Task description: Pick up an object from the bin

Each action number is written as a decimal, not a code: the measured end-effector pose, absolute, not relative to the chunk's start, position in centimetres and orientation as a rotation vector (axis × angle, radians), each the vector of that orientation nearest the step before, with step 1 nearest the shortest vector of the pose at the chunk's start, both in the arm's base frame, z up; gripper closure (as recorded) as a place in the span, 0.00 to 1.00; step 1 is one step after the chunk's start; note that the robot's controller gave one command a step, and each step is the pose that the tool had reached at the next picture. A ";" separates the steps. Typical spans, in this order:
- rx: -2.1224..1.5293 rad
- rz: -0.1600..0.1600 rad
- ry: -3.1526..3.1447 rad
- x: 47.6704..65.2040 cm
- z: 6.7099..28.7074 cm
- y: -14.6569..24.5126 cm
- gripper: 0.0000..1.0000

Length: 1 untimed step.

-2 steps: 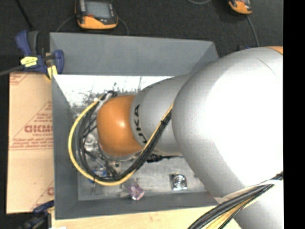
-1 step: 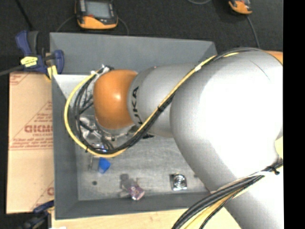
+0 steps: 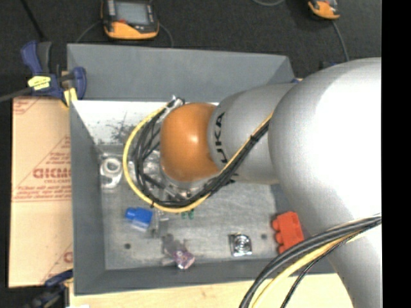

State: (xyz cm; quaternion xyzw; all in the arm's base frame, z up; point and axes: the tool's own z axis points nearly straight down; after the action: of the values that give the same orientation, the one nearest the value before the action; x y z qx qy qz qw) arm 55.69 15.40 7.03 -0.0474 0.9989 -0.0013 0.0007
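Observation:
My gripper (image 3: 157, 224) reaches down in the left half of the bin, mostly hidden under the arm's orange cover and cables. Its lower end stands just right of a small blue cap-like piece (image 3: 137, 217) on the bin floor, close to it or touching; I cannot tell which. A tiny green bit (image 3: 187, 214) lies just right of the gripper. A crumpled grey and purple thing (image 3: 177, 255) lies in front of it near the front wall. A silvery ring (image 3: 110, 171) sits to the left by the left wall.
A shiny metal piece (image 3: 240, 243) lies at the front middle and a red toy brick (image 3: 287, 228) at the front right. The big silver arm covers the bin's right side and back right.

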 end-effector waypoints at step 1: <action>-0.009 0.005 3.137 56.2 7.1 19.5 0.00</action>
State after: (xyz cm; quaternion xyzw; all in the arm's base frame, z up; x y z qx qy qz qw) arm 56.20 19.52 7.08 -0.0029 1.0000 0.0017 0.0024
